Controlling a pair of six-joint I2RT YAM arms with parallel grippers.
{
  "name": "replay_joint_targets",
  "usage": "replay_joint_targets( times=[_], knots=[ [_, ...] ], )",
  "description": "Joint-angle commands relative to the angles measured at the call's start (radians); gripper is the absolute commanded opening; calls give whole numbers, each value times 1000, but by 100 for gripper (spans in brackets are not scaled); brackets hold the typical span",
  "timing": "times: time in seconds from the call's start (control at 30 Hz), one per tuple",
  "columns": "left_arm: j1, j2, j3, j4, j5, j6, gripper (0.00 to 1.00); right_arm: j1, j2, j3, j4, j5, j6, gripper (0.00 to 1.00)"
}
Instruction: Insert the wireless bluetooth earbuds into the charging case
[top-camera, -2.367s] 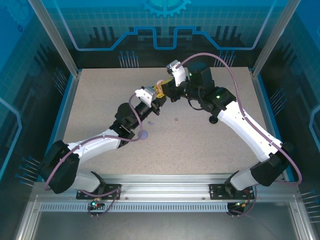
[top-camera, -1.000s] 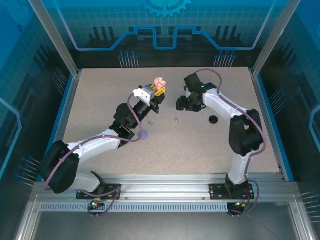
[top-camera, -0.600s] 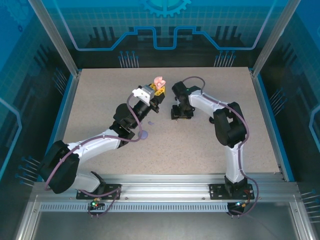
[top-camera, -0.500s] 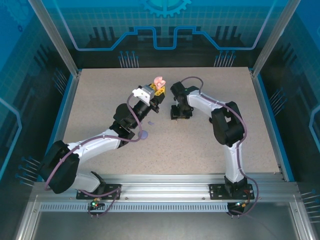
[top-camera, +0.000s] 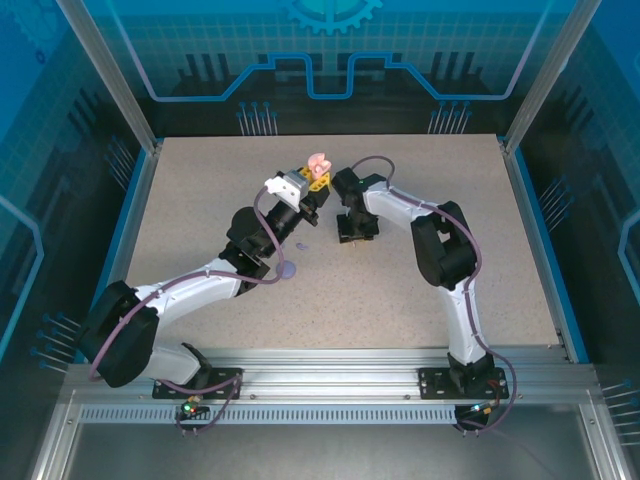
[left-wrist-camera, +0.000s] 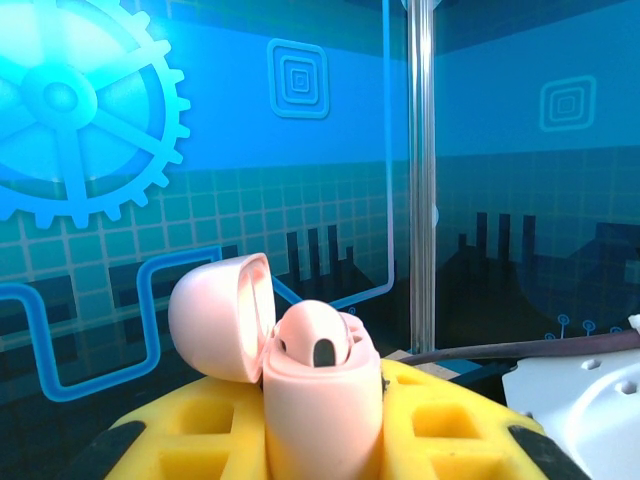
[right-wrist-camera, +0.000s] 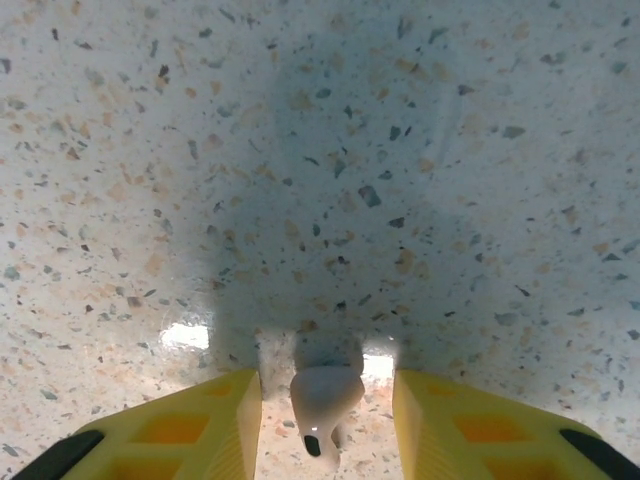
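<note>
Your left jaws clamped on the open-lidded pink charging case (left-wrist-camera: 322, 410), your right jaws part-open astride a pale earbud (right-wrist-camera: 325, 395) on the worktop (right-wrist-camera: 450, 150), not touching it

Speckled beige tabletop (top-camera: 200, 200) boxed by glowing blue gear-patterned panels (top-camera: 330, 60), aluminium corner posts (top-camera: 106, 75), slotted rail (top-camera: 330, 382) up front.

Pink chg case (left-wrist-camera: 322, 410) open — pale bud (right-wrist-camera: 325, 395) flat

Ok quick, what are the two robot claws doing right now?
Left gripper: closed, holding the pink charging case, lid open.
Right gripper: open, straddling an earbud on the table, not gripping it yet.
</note>
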Motion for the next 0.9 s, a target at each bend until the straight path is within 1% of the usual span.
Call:
replay_joint_targets(
  times=[0.0,0.07,0.43,0.83,0.87],
  knots=[
    [-1,-22,1,52,-17,24,0,19,34,27,-45,22,-1,38],
    [-2,-23,-1,53,-15,26,0,19,39,27,-47,28,-1,37],
    [0,-24,-2,53,-11,21,0,14,71,47,-54,45,-1,35],
    [0,-22,2,48,-5,16,0,12,96,73,-62,51,-7,26],
    [0,-22,2,49,-2,15,0,12,96,73,-62,47,-9,23]
  ],
)
